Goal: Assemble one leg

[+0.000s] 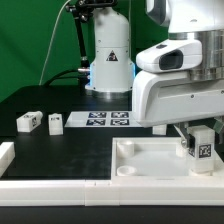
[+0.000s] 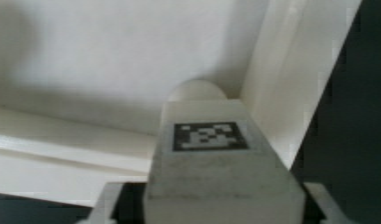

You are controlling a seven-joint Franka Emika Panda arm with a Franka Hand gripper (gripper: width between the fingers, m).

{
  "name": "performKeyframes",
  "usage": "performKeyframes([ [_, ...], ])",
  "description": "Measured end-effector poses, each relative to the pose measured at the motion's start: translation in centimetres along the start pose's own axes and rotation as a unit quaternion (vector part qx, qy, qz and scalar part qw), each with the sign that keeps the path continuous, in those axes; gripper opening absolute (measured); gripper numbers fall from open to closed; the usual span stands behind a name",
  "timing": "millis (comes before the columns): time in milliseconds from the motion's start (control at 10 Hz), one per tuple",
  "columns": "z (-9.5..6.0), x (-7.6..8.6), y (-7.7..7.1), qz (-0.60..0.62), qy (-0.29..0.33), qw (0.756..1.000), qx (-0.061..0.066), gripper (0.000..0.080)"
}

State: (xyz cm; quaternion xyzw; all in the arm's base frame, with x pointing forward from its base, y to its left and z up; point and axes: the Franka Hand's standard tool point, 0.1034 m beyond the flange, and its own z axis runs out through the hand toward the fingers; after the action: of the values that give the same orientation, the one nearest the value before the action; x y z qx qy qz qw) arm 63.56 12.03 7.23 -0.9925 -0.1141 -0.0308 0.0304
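Observation:
My gripper (image 1: 201, 143) is shut on a leg (image 1: 202, 142), a small white block with a black-and-white tag. It holds the leg upright over the near right corner of the large white tray-like part (image 1: 150, 158). In the wrist view the leg (image 2: 208, 150) stands between the fingers (image 2: 119, 200), its rounded tip close to the tray's inner corner wall (image 2: 276, 60). I cannot tell whether the tip touches the tray. Two more legs (image 1: 27, 121) (image 1: 55, 122) lie on the black table at the exterior view's left.
The marker board (image 1: 105, 119) lies behind the tray near the arm's base (image 1: 108, 60). A white rim (image 1: 50, 185) runs along the table's front edge and left side. The arm's white body (image 1: 180, 80) hangs over the tray's right half.

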Motion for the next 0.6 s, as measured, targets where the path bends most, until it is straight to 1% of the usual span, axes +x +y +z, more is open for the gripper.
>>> performKeyframes([
  [100, 0.00, 0.00, -0.01, 0.011, 0.000, 1.000, 0.001, 0.0290],
  [200, 0.02, -0.02, 0.08, 0.091, 0.000, 0.996, 0.001, 0.0290],
  [300, 0.06, -0.03, 0.10, 0.145, 0.000, 0.989, 0.001, 0.0290],
  [400, 0.14, 0.04, 0.15, 0.217, 0.004, 0.976, 0.000, 0.0290],
  [500, 0.18, 0.05, 0.26, 0.296, 0.008, 0.955, -0.002, 0.0290],
  [600, 0.21, 0.06, 0.43, 0.347, 0.009, 0.938, 0.006, 0.0290],
])
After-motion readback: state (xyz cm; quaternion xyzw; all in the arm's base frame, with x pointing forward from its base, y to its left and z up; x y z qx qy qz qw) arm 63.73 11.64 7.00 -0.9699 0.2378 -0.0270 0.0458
